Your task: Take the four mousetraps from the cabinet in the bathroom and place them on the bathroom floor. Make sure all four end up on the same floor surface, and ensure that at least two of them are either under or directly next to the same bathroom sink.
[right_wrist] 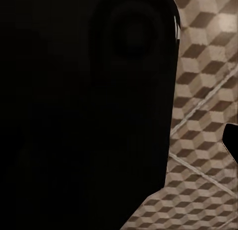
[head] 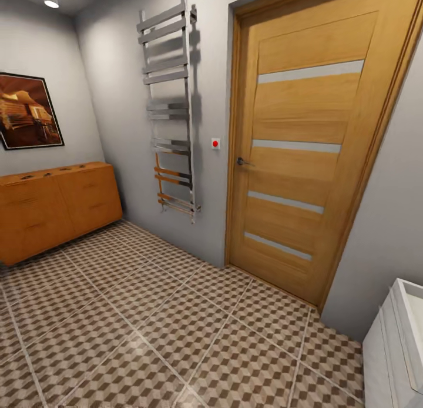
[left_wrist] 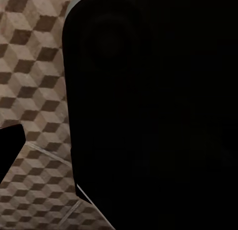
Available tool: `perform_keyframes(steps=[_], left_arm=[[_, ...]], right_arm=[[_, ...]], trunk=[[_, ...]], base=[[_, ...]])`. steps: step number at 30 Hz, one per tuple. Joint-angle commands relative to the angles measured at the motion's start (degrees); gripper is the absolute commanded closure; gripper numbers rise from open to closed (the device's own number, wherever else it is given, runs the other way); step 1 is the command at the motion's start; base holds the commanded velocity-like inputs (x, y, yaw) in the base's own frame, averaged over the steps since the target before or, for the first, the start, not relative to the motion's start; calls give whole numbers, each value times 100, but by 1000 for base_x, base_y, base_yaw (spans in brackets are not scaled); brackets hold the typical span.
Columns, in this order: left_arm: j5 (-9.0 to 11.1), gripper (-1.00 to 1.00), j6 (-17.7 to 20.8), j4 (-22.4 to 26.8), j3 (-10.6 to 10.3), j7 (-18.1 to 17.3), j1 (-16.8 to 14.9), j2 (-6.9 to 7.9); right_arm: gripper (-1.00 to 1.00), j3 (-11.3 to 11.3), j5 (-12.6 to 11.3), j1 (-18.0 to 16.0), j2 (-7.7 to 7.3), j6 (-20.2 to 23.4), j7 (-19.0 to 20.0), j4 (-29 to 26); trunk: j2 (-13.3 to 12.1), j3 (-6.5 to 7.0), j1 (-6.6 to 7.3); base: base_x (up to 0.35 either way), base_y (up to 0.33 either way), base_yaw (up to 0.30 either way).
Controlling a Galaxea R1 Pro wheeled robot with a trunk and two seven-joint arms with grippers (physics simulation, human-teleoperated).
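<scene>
The orange-brown cabinet (head: 56, 211) stands against the left wall in the head view. On its top lie small dark oblong shapes (head: 27, 177) that look like mousetraps, too small to make out clearly. The cube-pattern bathroom floor (head: 147, 325) spreads across the room. A corner of the white sink (head: 411, 314) and its vanity shows at the lower right. In each wrist view a large black shape hides most of the picture, with floor tiles (left_wrist: 34, 91) (right_wrist: 208, 91) beside it. A dark finger tip (left_wrist: 10, 145) (right_wrist: 231, 140) pokes in at the edge of each.
A shut oak door (head: 305, 143) fills the far wall, with a chrome ladder towel rail (head: 170, 102) to its left and a red button (head: 215, 143) between them. A framed picture (head: 26, 111) hangs above the cabinet. Open tiled floor lies between cabinet and vanity.
</scene>
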State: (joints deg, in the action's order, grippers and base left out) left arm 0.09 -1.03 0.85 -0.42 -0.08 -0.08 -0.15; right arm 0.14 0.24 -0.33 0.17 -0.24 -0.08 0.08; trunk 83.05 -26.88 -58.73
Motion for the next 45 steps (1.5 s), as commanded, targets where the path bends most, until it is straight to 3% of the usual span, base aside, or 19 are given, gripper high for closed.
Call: perform_keyframes(steps=[1,45], left_arm=[[1,-100,-11,2,-4,-1,-1,-1],[7,-100,-11,3,14,1,-1,6]], right_arm=[[-100,0,2,-2,0,-3,-1,1],[-100,-5,2,-2,5,-3,-1,1]], trunk=[[2,-5,0],[2,-5,0]], base=[[0,0,280],[20,0,280]])
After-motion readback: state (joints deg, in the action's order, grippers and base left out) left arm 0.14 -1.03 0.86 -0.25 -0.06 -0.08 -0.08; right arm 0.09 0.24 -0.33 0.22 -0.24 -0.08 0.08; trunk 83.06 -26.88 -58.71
